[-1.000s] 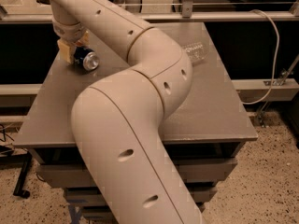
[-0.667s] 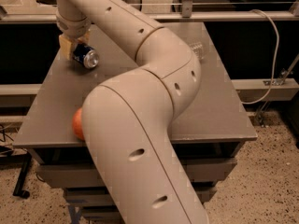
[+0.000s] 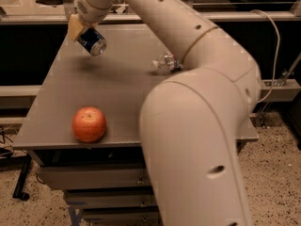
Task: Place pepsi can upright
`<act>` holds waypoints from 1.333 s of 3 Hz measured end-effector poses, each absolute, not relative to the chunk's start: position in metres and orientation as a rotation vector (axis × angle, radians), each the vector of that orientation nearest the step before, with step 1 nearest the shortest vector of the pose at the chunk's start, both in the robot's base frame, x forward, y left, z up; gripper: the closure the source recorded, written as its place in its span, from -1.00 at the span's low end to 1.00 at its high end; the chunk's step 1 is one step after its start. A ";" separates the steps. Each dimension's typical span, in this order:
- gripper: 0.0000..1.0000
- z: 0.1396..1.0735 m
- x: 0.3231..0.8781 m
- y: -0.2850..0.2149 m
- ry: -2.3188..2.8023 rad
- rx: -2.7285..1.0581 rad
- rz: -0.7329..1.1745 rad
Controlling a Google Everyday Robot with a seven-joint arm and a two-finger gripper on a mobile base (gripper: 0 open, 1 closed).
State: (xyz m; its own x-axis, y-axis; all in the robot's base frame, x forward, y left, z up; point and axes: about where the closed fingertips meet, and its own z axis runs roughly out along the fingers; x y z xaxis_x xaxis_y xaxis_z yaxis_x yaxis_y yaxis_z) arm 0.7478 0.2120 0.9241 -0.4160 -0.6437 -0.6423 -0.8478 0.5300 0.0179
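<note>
Gripper [image 3: 83,35] over table [image 3: 127,91] far-left corner, jaws pinching tilted pepsi can [image 3: 95,43].

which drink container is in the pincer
The pepsi can, held tilted in the pincer over the table's far left; the water bottle lies free beside the arm.

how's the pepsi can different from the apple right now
The pepsi can is dark blue and tilted, held in the gripper above the far left of the table; the apple is red-orange and round, resting free near the front edge. Both are on the left side.
</note>
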 end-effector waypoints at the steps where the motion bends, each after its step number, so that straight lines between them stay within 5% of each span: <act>1: 1.00 0.949 0.729 0.184 2.064 -1.131 0.560; 4: 1.00 0.970 0.662 0.139 1.715 -1.043 0.644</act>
